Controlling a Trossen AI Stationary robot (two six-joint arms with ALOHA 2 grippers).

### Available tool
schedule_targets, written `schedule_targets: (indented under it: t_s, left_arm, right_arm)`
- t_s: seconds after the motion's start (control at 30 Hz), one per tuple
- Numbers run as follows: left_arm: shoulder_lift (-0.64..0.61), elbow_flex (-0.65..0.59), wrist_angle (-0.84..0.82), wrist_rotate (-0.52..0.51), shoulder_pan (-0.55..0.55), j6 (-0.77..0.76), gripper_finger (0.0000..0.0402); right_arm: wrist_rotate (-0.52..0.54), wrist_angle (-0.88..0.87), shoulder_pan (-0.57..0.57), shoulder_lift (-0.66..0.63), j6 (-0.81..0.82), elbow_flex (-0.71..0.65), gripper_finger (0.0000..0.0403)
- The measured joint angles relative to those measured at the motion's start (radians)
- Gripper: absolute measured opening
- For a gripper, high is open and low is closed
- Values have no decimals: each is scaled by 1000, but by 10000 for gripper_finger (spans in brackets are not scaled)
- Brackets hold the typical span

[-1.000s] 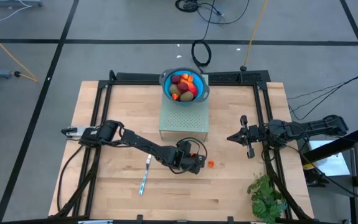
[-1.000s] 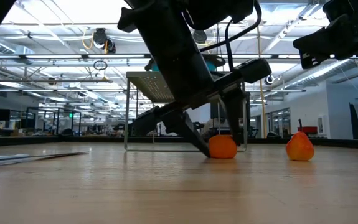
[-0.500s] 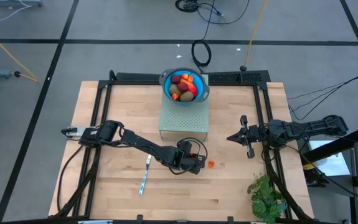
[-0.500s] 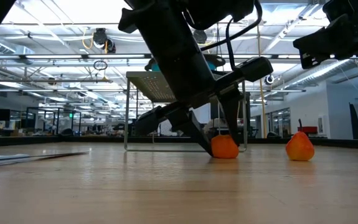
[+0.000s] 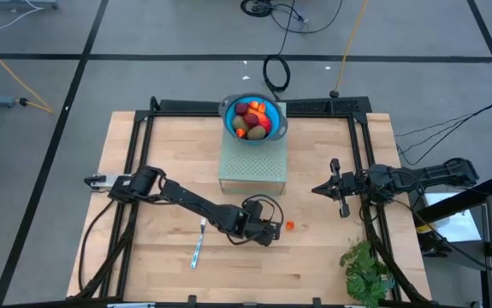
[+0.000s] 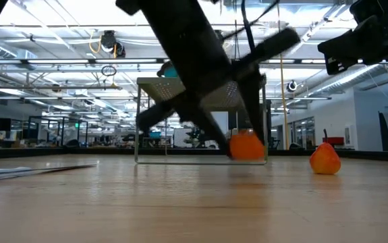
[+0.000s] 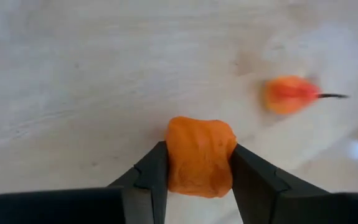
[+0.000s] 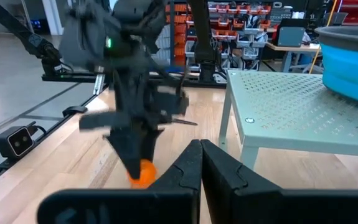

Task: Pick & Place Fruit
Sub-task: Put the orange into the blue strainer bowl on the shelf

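High view: I note the left gripper [image 5: 269,231] low at table centre, a tiny red-orange fruit [image 5: 289,226] at its 3 o'clock. Low view: a lumpy orange piece [image 6: 247,146] sits clear of the wood. Left wrist view: fingers [image 7: 150,180] clamp that matte piece. Right gripper [image 5: 338,188] pressed together, idle

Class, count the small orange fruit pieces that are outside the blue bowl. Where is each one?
2. One orange piece is clamped in the left gripper, just above the table. The other piece lies on the table nearby. Others may be hidden behind the arm.
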Motion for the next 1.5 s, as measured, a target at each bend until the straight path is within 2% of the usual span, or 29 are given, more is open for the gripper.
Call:
schedule_targets:
  t_s: [0.23, 0.47, 0.83, 1.1, 1.37, 1.5]
  left_arm:
    - [-74, 1, 13, -29, -21, 23, 136]
    - [-171, 2, 79, -112, -55, 90, 136]
    - [-290, 3, 233, -270, -92, 299, 136]
    - [-328, 3, 338, -302, -92, 427, 136]
    - [-328, 3, 346, -301, -92, 441, 136]
    - [-328, 3, 352, -308, -91, 620, 136]
  right_arm:
    - [0, 0, 0, 2, 0, 0, 0]
    - [0, 0, 0, 2, 0, 0, 0]
    - [0, 0, 0, 3, 0, 0, 0]
    - [-1, 0, 0, 3, 0, 0, 0]
    - [-1, 0, 0, 3, 0, 0, 0]
    - [0, 0, 0, 3, 0, 0, 0]
